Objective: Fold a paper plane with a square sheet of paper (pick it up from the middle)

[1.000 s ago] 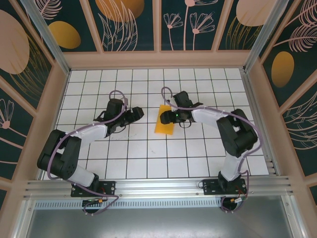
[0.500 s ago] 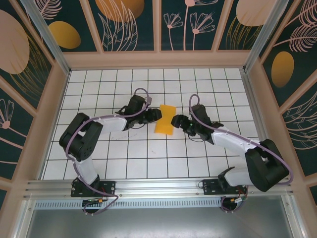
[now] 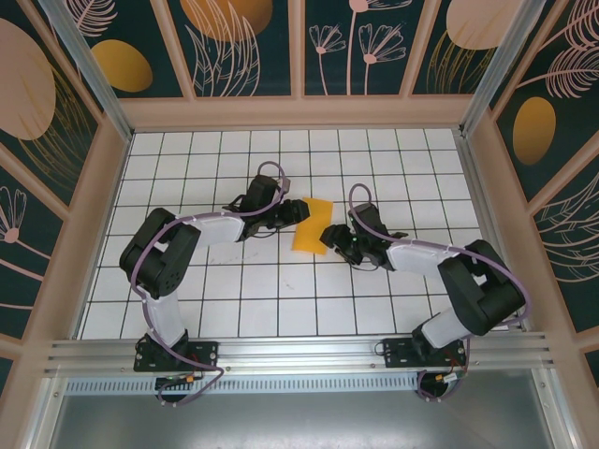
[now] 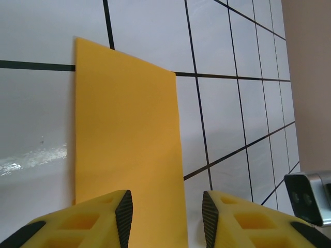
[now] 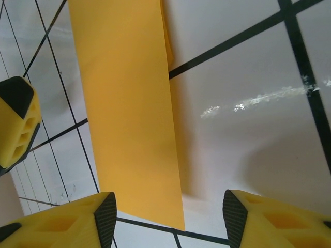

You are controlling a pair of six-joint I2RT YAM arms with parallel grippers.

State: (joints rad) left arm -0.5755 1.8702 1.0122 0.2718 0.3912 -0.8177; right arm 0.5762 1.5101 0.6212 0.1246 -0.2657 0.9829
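Note:
The square sheet of paper (image 3: 312, 225), orange-yellow and folded into a narrow rectangle, lies on the white grid table (image 3: 281, 285) near its middle. My left gripper (image 3: 299, 213) sits low at the paper's upper left edge. In the left wrist view it (image 4: 166, 219) is open, and the paper (image 4: 124, 139) runs between its fingers with one long edge in the gap. My right gripper (image 3: 330, 235) is at the paper's lower right edge. In the right wrist view it (image 5: 169, 219) is open, with a corner of the paper (image 5: 126, 103) between its fingers. That long edge is slightly raised and casts a shadow.
Wooden walls with painted panels (image 3: 299, 112) enclose the table on three sides. A yellow finger of the left gripper (image 5: 15, 124) shows beyond the paper in the right wrist view. A grey camera housing (image 4: 310, 191) sits at the lower right of the left wrist view.
The left arm has swung in to the paper. The left jaws have narrowed. The right gripper has moved to the paper's lower right edge, its jaws slightly narrower.

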